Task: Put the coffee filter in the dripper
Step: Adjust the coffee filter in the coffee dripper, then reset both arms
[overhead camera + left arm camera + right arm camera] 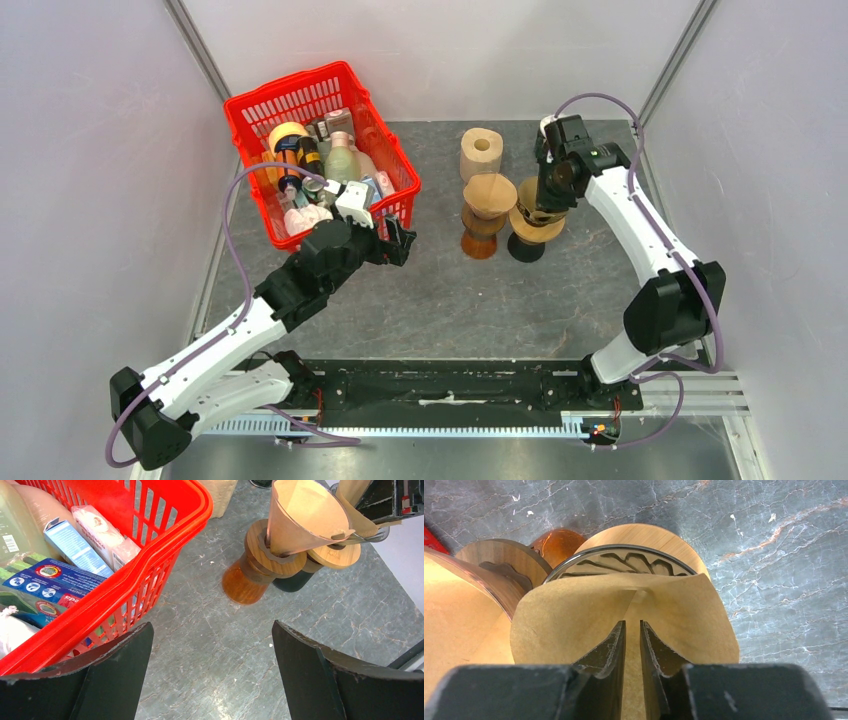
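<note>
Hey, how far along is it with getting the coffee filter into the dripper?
Nearly there. The right gripper is at the coffee filter, which leans into the dripper, but ribbed glass shows behind it, so it isn't seated. Left: push down. The amber-based dripper already holds a second filter. The left gripper is open.

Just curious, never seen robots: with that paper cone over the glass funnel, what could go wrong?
The coffee filter, at the right jaws, stands crooked above the dripper rim, so it may crumple or land lopsided. The neighbouring dripper stands right beside it, so a sideways nudge could tip either.
</note>
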### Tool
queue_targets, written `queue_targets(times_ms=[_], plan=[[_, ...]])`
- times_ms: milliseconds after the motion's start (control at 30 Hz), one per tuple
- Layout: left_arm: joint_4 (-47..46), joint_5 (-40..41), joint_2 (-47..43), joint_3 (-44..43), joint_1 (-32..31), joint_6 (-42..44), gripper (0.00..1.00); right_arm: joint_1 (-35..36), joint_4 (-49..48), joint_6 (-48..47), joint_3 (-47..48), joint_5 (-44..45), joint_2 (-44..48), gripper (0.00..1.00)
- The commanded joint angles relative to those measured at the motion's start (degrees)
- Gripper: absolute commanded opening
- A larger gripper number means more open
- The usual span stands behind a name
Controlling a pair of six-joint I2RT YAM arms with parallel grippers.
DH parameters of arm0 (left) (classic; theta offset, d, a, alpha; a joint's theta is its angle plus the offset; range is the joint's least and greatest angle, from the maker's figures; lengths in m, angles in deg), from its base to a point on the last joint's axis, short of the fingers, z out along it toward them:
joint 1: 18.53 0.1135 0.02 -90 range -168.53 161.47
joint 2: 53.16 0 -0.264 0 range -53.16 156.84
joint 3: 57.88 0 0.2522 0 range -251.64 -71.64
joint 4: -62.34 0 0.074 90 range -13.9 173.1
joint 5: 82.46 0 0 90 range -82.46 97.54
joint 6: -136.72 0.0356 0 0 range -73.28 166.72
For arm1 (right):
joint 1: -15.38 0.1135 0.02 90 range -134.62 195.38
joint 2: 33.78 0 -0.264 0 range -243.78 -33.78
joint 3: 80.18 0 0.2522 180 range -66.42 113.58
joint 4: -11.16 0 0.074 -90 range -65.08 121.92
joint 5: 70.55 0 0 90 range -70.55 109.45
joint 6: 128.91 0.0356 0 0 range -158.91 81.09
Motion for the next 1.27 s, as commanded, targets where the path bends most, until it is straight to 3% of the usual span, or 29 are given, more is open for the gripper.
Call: queue_targets(times_ms=[0, 300, 433, 567, 600, 800, 967, 1233], plan=[[-1.90, 1.14, -0.84, -0.06, 0.13, 1.52, 0.95, -0.15, 1.25, -0.06, 2.65, 0.18, 2.28, 0.24], [-2.03, 0.96, -0.86, -0.05, 0.13, 1.43, 0.95, -0.13, 1.36, -0.11, 6.57, 4.83, 6.54, 0.36], [-1.99, 1.03, -1.45, 0.07, 0.13, 1.41, 0.95, -0.14, -5.82, 1.50, 2.47, 8.20, 14.86, 0.60], [-1.79, 2.10, -2.43, 0.29, 0.19, 1.47, 0.95, -0.11, -13.85, 3.42, -6.49, 15.28, 26.36, 0.95], [-1.93, 2.32, -2.69, 0.46, 0.18, 1.67, 0.95, -0.13, -15.87, 4.43, -9.32, 18.66, 29.88, 0.97], [-0.27, 5.19, -4.55, -0.14, 0.13, 0.63, 0.95, -0.18, -20.69, 12.55, -24.26, 38.28, 48.95, 0.97], [0.71, 7.42, -6.08, -0.32, 0.13, -1.03, 0.95, -0.09, -20.15, 12.39, -30.14, 39.56, 59.14, 0.97], [4.49, 8.44, -7.94, -0.76, 0.13, -2.84, 0.95, -0.20, -23.13, 10.11, -32.81, 36.09, 63.50, 0.97]])
